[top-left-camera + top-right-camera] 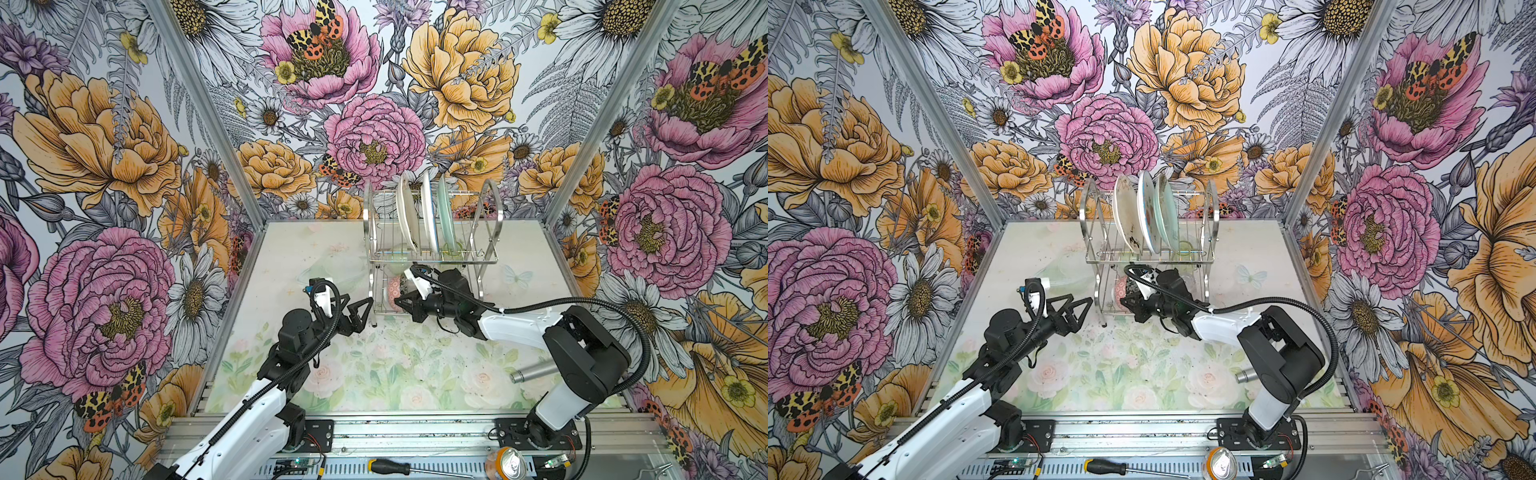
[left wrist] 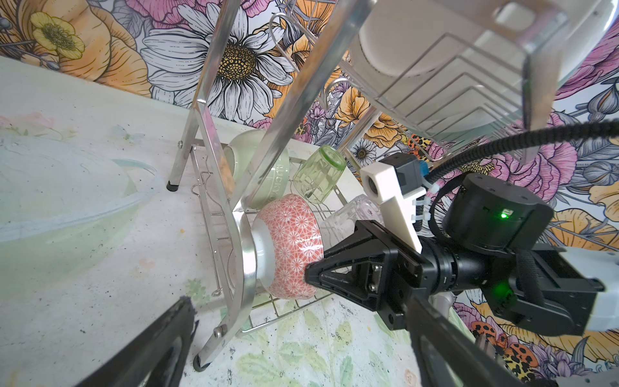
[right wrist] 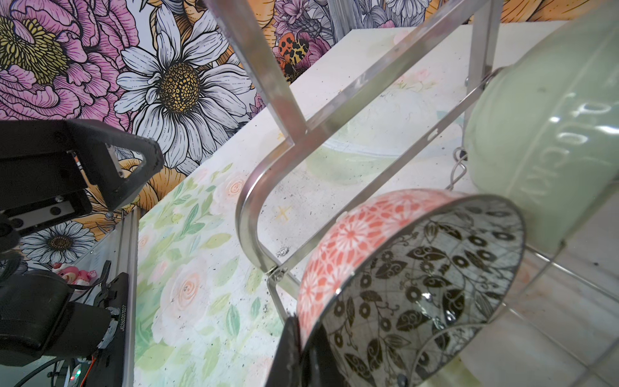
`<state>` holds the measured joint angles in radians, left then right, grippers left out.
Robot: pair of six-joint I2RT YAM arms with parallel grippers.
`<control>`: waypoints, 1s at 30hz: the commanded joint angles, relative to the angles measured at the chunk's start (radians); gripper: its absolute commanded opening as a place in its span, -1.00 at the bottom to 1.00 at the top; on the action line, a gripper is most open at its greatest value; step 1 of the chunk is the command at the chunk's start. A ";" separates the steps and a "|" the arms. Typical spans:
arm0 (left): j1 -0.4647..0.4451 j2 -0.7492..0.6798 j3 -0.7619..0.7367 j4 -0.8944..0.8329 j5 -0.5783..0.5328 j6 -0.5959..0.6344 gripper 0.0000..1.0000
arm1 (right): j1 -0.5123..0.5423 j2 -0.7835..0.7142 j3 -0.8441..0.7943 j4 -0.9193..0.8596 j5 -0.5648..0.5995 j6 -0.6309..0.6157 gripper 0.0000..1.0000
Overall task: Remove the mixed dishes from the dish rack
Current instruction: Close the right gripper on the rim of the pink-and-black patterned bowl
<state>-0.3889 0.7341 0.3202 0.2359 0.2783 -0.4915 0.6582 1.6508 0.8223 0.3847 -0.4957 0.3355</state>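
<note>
"Three plates (image 1: 428, 216) stand on edge in the upper shelf of the dish rack (image 2: 246, 268), we count. And below?"

"On the lower tier we see the pale green bowl (image 2: 264, 167), green tumbler (image 2: 318, 174), clear glass (image 2: 351, 214) and coral-patterned bowl (image 2: 291, 244), which is tipped on its side at the near left corner."

"Our right gripper (image 1: 399, 304)?"

"Pinched on that bowl's rim, one finger inside, one outside."

"Our left gripper (image 1: 365, 316)?"

"Spread wide and empty above the table (image 1: 374, 374), just beside the rack's near left leg."
</note>
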 commanded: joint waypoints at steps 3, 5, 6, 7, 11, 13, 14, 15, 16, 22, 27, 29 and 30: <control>-0.009 -0.010 0.004 0.007 -0.020 -0.009 0.98 | 0.019 -0.014 0.051 0.092 -0.057 -0.036 -1.00; -0.008 -0.010 0.004 0.006 -0.021 -0.008 0.98 | 0.025 -0.019 0.045 0.082 -0.066 -0.055 -1.00; -0.008 -0.010 0.004 0.006 -0.021 -0.009 0.98 | 0.030 -0.021 0.041 0.071 -0.057 -0.067 -1.00; -0.008 -0.011 0.004 0.006 -0.021 -0.008 0.98 | 0.034 -0.026 0.039 0.059 -0.041 -0.079 -1.00; -0.009 -0.012 0.003 0.006 -0.023 -0.008 0.98 | 0.050 -0.046 0.009 0.045 0.034 -0.103 -1.00; -0.009 -0.013 0.003 0.006 -0.023 -0.008 0.98 | 0.053 -0.054 0.001 0.046 0.048 -0.103 -1.00; -0.010 -0.013 0.003 0.006 -0.024 -0.009 0.98 | 0.055 -0.058 0.000 0.045 0.049 -0.105 -1.00; -0.010 -0.013 0.003 0.006 -0.025 -0.009 0.98 | 0.058 -0.061 -0.002 0.045 0.049 -0.105 -1.00; -0.010 -0.013 0.004 0.006 -0.026 -0.010 0.98 | 0.061 -0.066 -0.002 0.046 0.050 -0.105 -1.00; -0.011 -0.020 -0.001 0.004 -0.030 -0.011 0.97 | 0.073 -0.112 -0.021 0.094 0.049 -0.098 -1.00; -0.011 -0.021 0.001 0.001 -0.034 -0.009 0.98 | 0.075 -0.125 -0.049 0.181 0.077 -0.064 -1.00; -0.011 -0.021 0.006 -0.004 -0.031 -0.002 0.97 | 0.075 -0.116 -0.060 0.221 0.074 -0.047 -1.00; -0.012 -0.021 0.010 -0.011 -0.031 0.002 0.98 | 0.075 -0.113 -0.061 0.233 0.074 -0.040 -1.00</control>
<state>-0.3954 0.7235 0.3202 0.2348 0.2665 -0.4915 0.7109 1.6012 0.7536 0.4282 -0.4019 0.2958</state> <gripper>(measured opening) 0.987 0.072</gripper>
